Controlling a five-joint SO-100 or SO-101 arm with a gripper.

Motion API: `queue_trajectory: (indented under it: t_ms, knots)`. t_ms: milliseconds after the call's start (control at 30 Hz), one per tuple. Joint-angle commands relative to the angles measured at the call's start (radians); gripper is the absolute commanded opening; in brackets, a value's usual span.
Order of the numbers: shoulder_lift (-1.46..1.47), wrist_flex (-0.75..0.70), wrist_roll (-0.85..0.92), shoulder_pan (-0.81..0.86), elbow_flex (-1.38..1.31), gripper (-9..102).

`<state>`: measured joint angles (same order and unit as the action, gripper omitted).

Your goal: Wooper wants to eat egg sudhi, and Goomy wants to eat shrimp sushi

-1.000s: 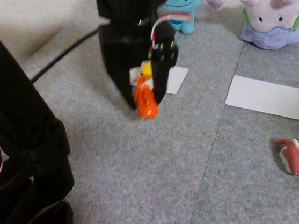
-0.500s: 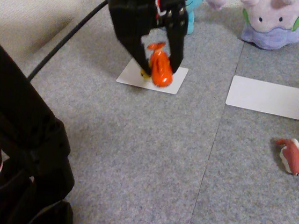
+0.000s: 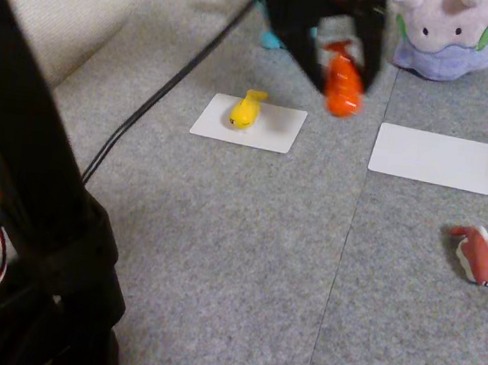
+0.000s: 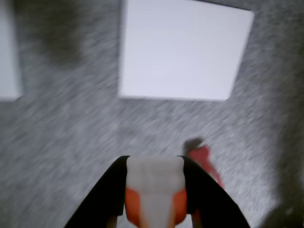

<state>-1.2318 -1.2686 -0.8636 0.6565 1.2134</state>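
Observation:
In the fixed view my gripper (image 3: 341, 74) hangs above the carpet between the two white cards, shut on the orange shrimp sushi (image 3: 342, 90). The wrist view shows the black fingers (image 4: 107, 194) clamped on the shrimp sushi (image 4: 154, 183), its white base facing up. The yellow egg sudhi (image 3: 246, 110) lies on the left white card (image 3: 276, 133). Goomy (image 3: 444, 34) sits at the back right, behind the right white card (image 3: 432, 157). Wooper (image 3: 273, 38) is mostly hidden behind the arm; a bit of blue shows.
A dark red-pink toy (image 3: 482, 256) lies on the grey carpet at the right, also seen blurred as the red toy (image 4: 205, 160) in the wrist view below the white card (image 4: 185, 52). The arm's black base (image 3: 35, 238) fills the left foreground, with a cable (image 3: 161, 94) crossing the carpet.
The gripper has carried the shrimp sushi up and to the right, away from the left card. The egg sudhi now lies uncovered on that card.

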Motion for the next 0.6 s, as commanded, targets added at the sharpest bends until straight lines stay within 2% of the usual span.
queue_trajectory:
  t_ms: [0,167,567]
  knots:
    - [0.078,-0.005,0.006,0.008,-0.179,4]
    - [0.213,-0.054,0.005,-0.006,-0.356,7]
    - [0.417,-0.005,-0.002,-0.011,-0.508,7]
